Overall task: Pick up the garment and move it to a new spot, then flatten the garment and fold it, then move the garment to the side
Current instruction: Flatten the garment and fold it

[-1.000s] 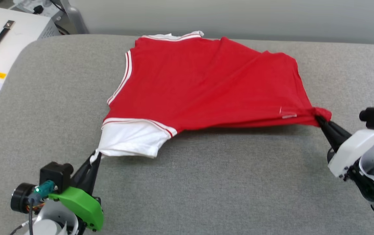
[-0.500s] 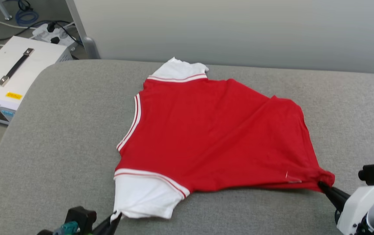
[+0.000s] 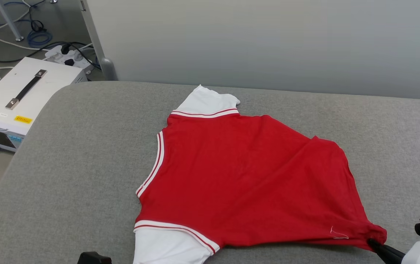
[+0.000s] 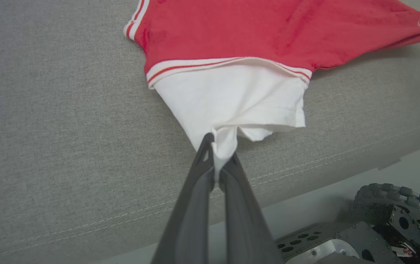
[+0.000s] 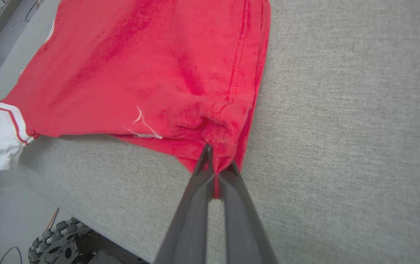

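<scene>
Head view: the garment [image 3: 246, 183] lies spread out, plain red side up, on the middle of the grey pad [image 3: 85, 165]. The right gripper [image 3: 373, 242] is at its corner by the pad's near edge. Left wrist view: the left gripper [image 4: 220, 154] is pinched tight on the white sleeve [image 4: 232, 95], close to the pad's front edge. Right wrist view: the right gripper bites the red hem corner, over the pad
</scene>
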You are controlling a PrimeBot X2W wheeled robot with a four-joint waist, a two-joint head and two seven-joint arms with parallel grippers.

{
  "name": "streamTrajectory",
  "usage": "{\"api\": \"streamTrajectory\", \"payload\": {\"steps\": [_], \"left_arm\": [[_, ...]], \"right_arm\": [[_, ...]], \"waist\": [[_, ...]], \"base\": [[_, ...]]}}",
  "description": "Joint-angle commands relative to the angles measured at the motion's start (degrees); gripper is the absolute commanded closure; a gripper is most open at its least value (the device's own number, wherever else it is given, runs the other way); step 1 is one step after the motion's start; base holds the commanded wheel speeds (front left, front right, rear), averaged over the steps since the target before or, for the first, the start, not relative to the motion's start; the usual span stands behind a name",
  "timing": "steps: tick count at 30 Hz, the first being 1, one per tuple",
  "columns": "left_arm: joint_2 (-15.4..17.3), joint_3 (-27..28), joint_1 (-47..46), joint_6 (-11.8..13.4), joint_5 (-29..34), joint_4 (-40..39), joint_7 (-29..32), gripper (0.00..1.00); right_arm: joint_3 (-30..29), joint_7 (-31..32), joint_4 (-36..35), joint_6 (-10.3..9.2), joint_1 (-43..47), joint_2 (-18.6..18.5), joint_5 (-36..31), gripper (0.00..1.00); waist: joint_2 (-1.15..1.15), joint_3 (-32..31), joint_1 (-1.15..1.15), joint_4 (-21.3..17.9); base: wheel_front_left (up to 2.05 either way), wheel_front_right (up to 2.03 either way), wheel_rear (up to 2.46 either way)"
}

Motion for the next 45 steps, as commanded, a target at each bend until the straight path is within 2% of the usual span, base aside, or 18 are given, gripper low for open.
{"api": "streamTrajectory", "payload": {"steps": [1, 12, 19, 29, 38, 39, 44, 45], "left_arm": [[0.3, 0.1, 0.8, -0.3, -0.6, -0.3, 0.0, 1.00], [-0.2, 0.0, 0.0, -1.2, -0.6, 0.5, -1.4, 1.00], [0.2, 0.8, -0.3, -1.3, -1.0, -0.6, -2.4, 1.00], [-0.8, 3.4, -9.7, -2.6, -0.1, -1.1, -2.6, 1.00], [-3.7, 3.6, -23.4, -5.8, 1.6, 6.9, -0.2, 1.00], [-4.6, 3.7, -26.9, -6.7, 1.8, 10.1, 0.0, 1.00], [-6.3, 3.3, -32.3, -8.4, 2.0, 16.9, 0.2, 1.00], [-7.3, 2.0, -34.8, -9.2, 2.7, 20.6, 0.9, 1.00]], "right_arm": [[-1.0, 0.5, -0.6, -0.05, 1.0, 0.2, -0.9, 1.00], [-7.8, 5.1, -4.9, -0.05, 4.8, 3.7, -5.3, 1.00], [-11.3, 8.1, -9.3, -0.05, 7.1, 4.4, -6.8, 1.00], [-16.0, 13.1, -13.9, -0.05, 3.5, 6.0, -9.3, 1.00], [-16.7, 19.1, -11.6, -0.05, -6.1, 8.6, -13.1, 1.00], [-16.9, 20.2, -10.0, -0.05, -9.1, 9.6, -14.5, 1.00], [-16.6, 21.4, -7.1, -0.05, -13.5, 10.9, -16.8, 1.00], [-15.8, 22.1, -5.4, -0.05, -15.4, 11.4, -17.6, 1.00]], "waist": [[0.00, 0.0, 0.01, -0.1], [0.00, 0.4, 0.01, -0.5], [0.00, 1.3, 0.01, -0.3], [0.00, 5.4, 0.01, -0.7], [0.00, 11.1, 0.01, -2.1], [0.00, 12.7, 0.01, -2.6], [0.00, 14.8, 0.01, -3.1], [0.00, 15.8, 0.01, -3.2]], "base": [[0.00, 0.00, 0.00], [0.00, 0.00, 0.00], [0.00, 0.00, 0.00], [0.00, 0.00, 0.00], [0.00, 0.00, 0.00], [0.00, 0.00, 0.00], [0.00, 0.00, 0.00], [0.00, 0.00, 0.00]]}}
